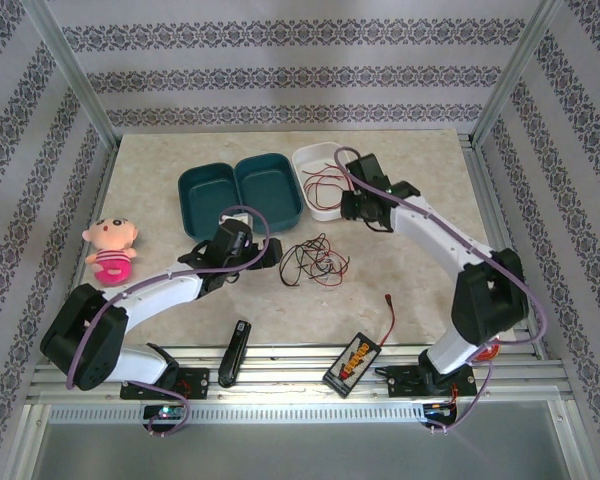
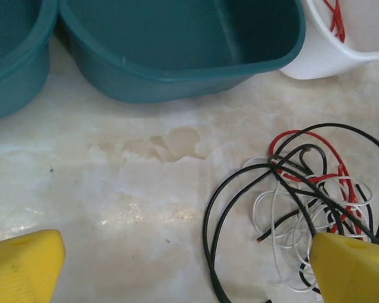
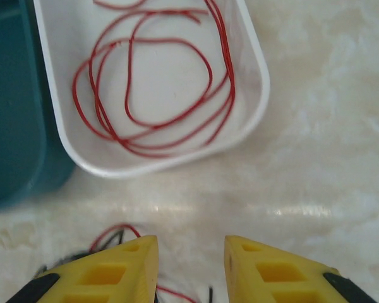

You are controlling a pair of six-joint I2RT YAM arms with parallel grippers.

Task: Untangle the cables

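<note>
Right wrist view resolves a red cable [image 3: 158, 150] coiled loosely inside the white tray [image 3: 259, 69]; it is faint from above. Left wrist view shows the tangle [image 2: 306, 180] of black, white and red cables on the table [image 2: 132, 202], ahead of the left gripper [image 2: 189, 271], whose jaws are wide and empty, and crowding one finger. Right gripper [image 3: 189, 265] is parted narrowly and empty, just short of the tray.
</note>
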